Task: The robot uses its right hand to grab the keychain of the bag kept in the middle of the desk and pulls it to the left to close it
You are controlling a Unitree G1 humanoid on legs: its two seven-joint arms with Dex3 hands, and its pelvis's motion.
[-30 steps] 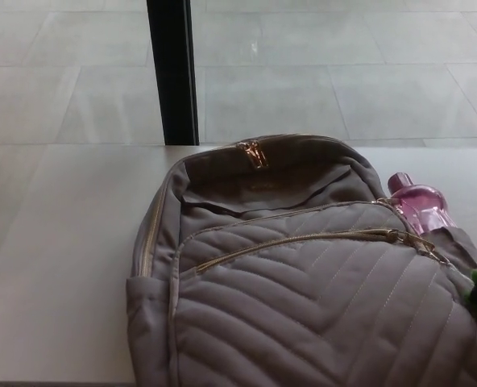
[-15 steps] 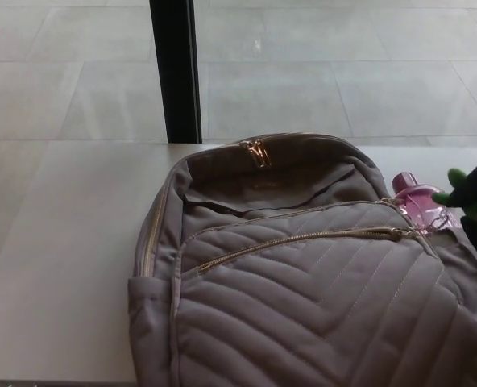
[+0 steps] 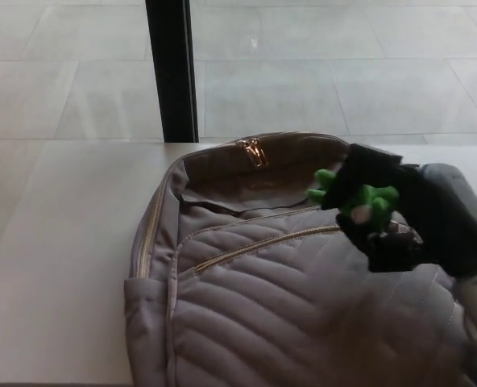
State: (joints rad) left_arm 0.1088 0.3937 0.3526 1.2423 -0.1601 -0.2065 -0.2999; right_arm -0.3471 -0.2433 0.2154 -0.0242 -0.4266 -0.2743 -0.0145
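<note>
A grey quilted backpack [image 3: 287,306] lies on the white desk [image 3: 61,266], filling the middle and right of the head view. Its top compartment gapes, with a gold zipper pull [image 3: 253,151] at the upper edge. A gold zipper line [image 3: 263,246] runs across the front pocket. My right hand [image 3: 375,214], black, hovers over the right end of that zipper, with a green toy held between its fingers. It hides the pocket's zipper pull. My left hand does not show.
A black post [image 3: 172,68] stands behind the desk's far edge, just left of the bag's top. Grey tiled floor [image 3: 343,72] lies beyond. Bare desk surface shows to the left of the bag.
My right hand has come in from the right edge, moving left over the bag's right side. It now covers the pocket's zipper pull and the pink bottle seen earlier.
</note>
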